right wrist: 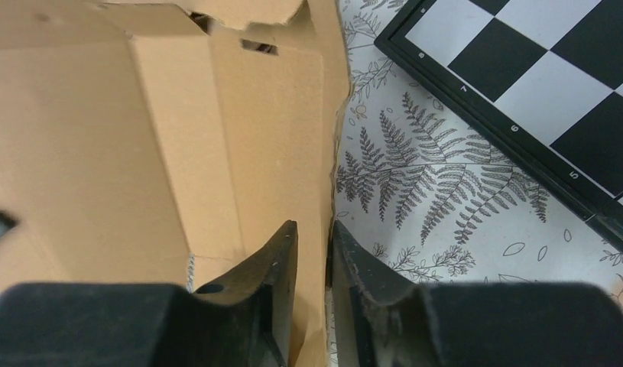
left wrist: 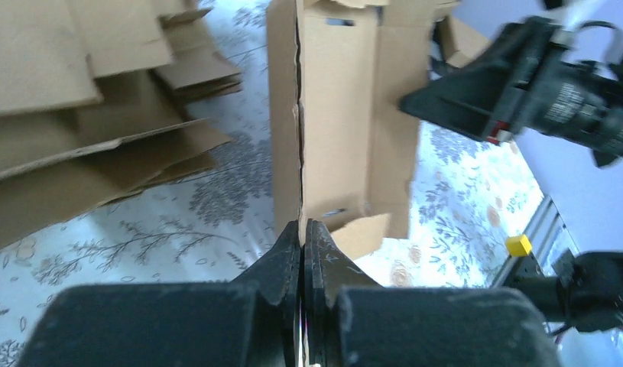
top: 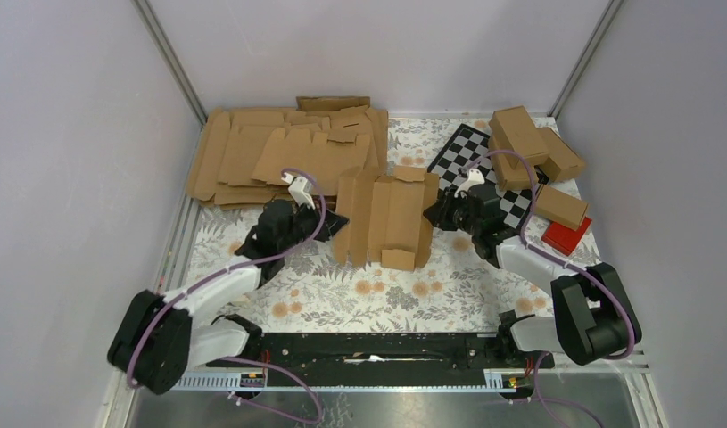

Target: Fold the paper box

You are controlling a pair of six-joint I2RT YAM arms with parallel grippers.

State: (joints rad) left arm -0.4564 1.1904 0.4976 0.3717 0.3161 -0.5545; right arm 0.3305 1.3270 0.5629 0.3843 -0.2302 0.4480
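Quick look at the fold setup. The paper box (top: 386,218) sits mid-bench, on the floral bench (top: 342,299) between the two arms. It isn't a carton yet, just a creased blank with its panels side by side. The creases run away from the arm bases toward the far wall, so that's the axis that matters here. From the wrist views the panels look bent up a bit along those creases rather than lying dead flat, but I can't tell how far.

The left end effector (left wrist: 302,225) is pressed together on the blank's left edge, and the cardboard runs straight out from between its tips. The right end effector (right wrist: 314,229) is nearly closed but opening around the right edge, with the sheet slotted in the narrow gap. So the box lies inward from both. It's to the right of the left arm and to the left of the right arm, and neither arm is nearer since both are already touching it.

My guess is the next move is the right arm letting go and moving in over the box, while the left keeps its edge. The left grip is right on a thin edge, so a slip seems possible.

The heap of flat blanks (top: 279,152) is just beside it at far left. The chessboard (top: 484,169) and the finished cartons (top: 529,143) are on the right.
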